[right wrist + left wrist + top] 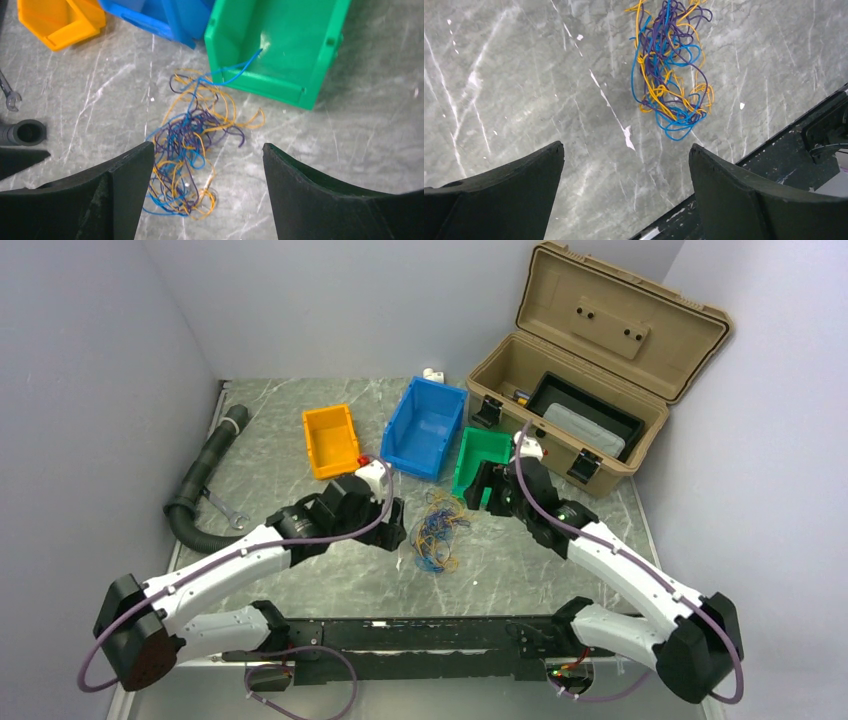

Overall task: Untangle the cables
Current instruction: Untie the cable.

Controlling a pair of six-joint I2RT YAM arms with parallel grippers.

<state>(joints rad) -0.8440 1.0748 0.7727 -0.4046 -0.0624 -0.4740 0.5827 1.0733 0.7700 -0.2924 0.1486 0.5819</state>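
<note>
**Top view:** the cables (438, 532) lie as one loose tangle of blue, yellow-orange and dark strands on the bench (340, 575). They sit between the left hand (395, 528) and the right hand (492, 498), which flank them from either side. We judge that this placing lets each hand take a strand and draw it away from the other. Behind them stand an orange bin (330, 440) and a blue bin (425, 427), both seemingly empty, and a green bin (485, 445) partly hidden by the right hand. An open tan toolbox (620, 320) has a black tray holding a pale flat pack; the small items beside the tray are too small to name. **Left wrist view:** the left hand's fingers (514, 190) stand wide apart and hold nothing, and the tangle lies ahead of them, apart from both. **Right wrist view:** the right hand is likewise spread wide and empty, with the tangle showing between its fingers. The green bin shows nothing inside except one blue strand end that rises over its near wall, and we cannot tell whether the strand touches it.
</note>
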